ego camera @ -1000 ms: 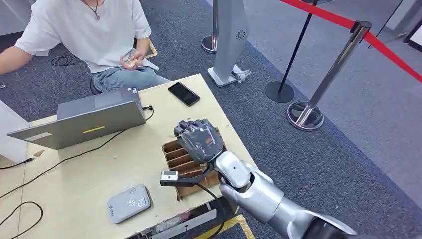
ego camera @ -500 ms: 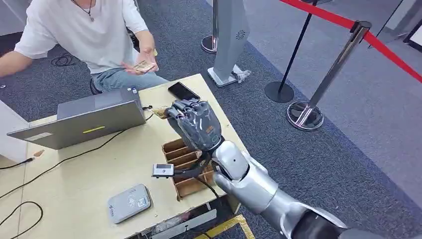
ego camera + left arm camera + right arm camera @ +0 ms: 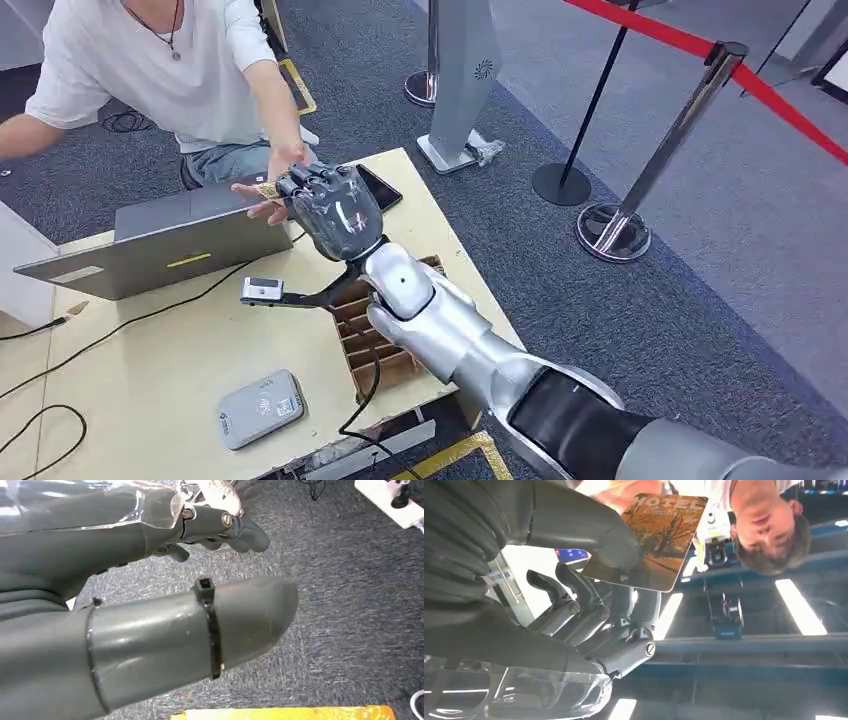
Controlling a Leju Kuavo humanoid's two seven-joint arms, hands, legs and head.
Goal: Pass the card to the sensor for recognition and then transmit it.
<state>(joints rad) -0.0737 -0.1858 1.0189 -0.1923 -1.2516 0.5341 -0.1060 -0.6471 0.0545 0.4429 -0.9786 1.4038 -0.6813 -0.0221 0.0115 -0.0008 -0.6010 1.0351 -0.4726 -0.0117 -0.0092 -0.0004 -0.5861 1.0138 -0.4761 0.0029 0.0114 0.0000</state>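
My right hand point(image 3: 330, 210) reaches across the table's far edge toward a seated person. It pinches a brown printed card point(image 3: 659, 535) between the thumb and fingers point(image 3: 589, 530). A tan corner of the card point(image 3: 266, 188) sticks out past my fingers. The person's hand point(image 3: 262, 203) lies open just under it; I cannot tell whether it touches the card. The grey card sensor point(image 3: 260, 408) lies flat near the table's front edge, well behind my hand. My left hand point(image 3: 150, 605) hangs over grey carpet, fingers apart, holding nothing.
A slotted cardboard card box point(image 3: 375, 335) sits under my right forearm. A grey laptop point(image 3: 170, 240) stands at the far left, cables trailing over the wooden table point(image 3: 150, 340). A black phone point(image 3: 385, 188) lies beside my hand. Stanchions with red tape point(image 3: 640, 200) stand on the right.
My right hand has risen from above the card box and swung far-left toward the person, carrying the card. The person's hand came forward to meet it.
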